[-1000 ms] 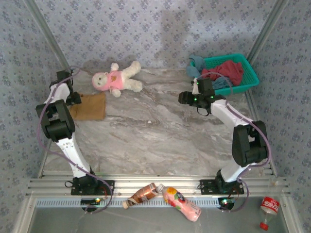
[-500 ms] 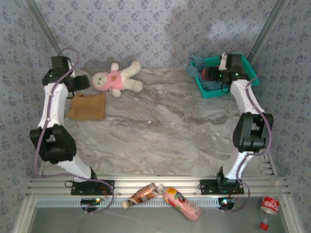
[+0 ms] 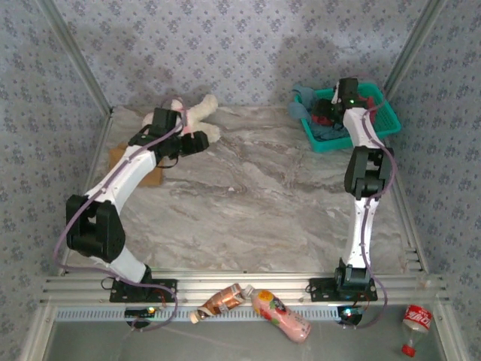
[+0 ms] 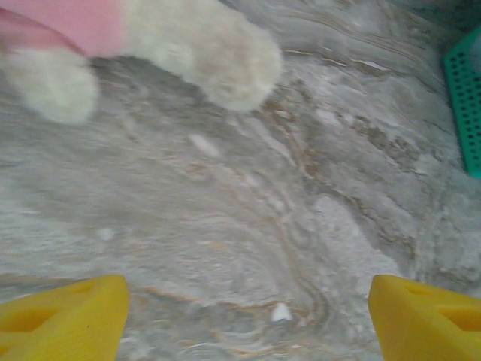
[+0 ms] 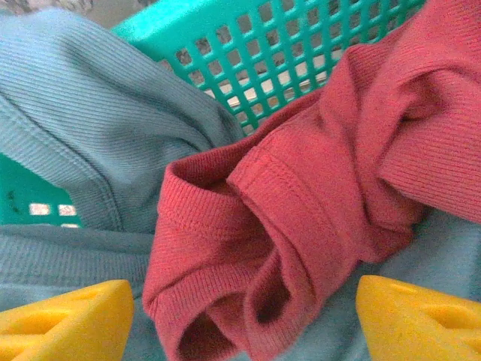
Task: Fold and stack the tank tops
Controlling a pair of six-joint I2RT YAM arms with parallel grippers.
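The left gripper (image 4: 248, 320) is hovering spread wide over the table (image 4: 225, 226) beside the plush doll (image 4: 218, 53), with the tan tank top (image 3: 117, 156) lying at ten o'clock. The right gripper (image 5: 244, 316) is hanging spread over the red tank top (image 5: 316, 188), bunched on the blue tank top (image 5: 90, 128) in the basket (image 5: 248, 45) at one o'clock.

The top camera looks down from above and behind the arm bases over the whole desk (image 3: 248, 203), which takes in both the plush doll (image 4: 218, 53) that the left wrist camera faces closely and the dark red tank top (image 5: 316, 195) in the teal basket (image 5: 301, 45) beneath the right wrist camera.
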